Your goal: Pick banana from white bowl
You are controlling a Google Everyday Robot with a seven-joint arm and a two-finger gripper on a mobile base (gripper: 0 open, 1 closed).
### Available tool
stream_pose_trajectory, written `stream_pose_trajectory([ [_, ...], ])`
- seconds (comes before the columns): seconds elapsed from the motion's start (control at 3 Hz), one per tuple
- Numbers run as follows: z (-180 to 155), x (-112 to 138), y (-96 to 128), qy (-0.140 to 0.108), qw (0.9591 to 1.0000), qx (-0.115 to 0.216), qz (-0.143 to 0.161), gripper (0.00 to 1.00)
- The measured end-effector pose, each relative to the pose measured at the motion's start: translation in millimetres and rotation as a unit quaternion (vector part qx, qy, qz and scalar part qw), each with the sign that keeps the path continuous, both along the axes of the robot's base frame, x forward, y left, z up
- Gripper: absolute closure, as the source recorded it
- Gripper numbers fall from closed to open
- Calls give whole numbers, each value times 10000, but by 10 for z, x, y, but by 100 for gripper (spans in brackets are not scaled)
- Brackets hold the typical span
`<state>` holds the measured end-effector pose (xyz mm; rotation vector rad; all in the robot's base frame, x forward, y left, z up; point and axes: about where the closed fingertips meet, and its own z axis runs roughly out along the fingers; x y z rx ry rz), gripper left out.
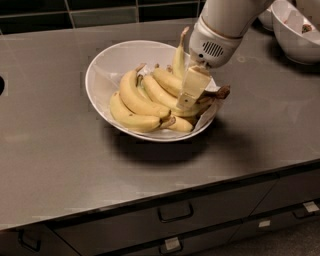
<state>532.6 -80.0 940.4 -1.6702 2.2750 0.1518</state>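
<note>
The gripper reaches down above the middle of a matte grey countertop. Behind it runs a dark tiled backsplash. Below and in front of it, grey drawers carry dark handles. Beyond it to the right stand other white bowls.

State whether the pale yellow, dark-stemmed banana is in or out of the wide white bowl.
In. The banana lies among other bananas in the white bowl; the gripper is low over it.
</note>
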Motion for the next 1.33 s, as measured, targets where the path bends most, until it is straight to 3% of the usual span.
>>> stream_pose_trajectory([
  [0.33,42,-6,48,46,9999,-93,2,34],
  [0.67,62,0,103,93,9998,-164,36,52],
  [1.0,39,24,138,166,9996,-218,65,54],
  [1.33,19,38,179,213,9993,-269,120,72],
])
